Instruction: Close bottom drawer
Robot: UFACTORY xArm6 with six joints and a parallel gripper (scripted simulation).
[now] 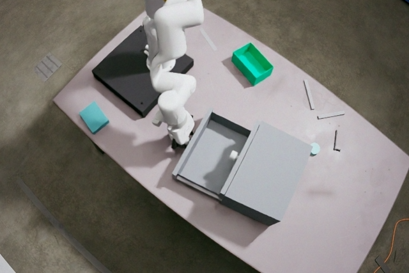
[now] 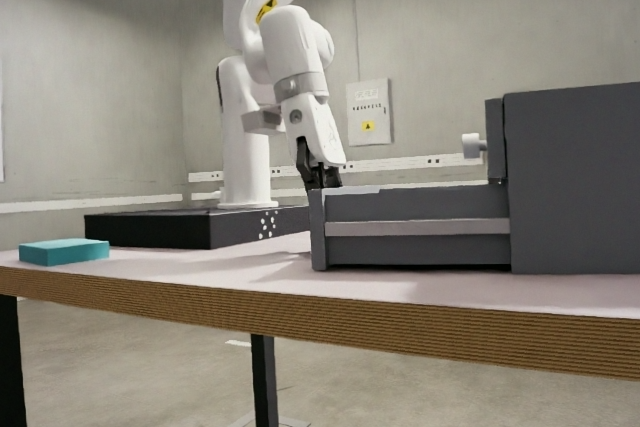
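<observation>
Drawer point(image 1: 211, 154) between arm point(image 1: 171, 75), cabinet point(image 1: 269, 171)

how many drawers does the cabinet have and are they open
2 visible. The bottom drawer is pulled far out toward the arm, with the hand at its front panel. The upper drawer, with a white knob, is shut. No others show.
</observation>
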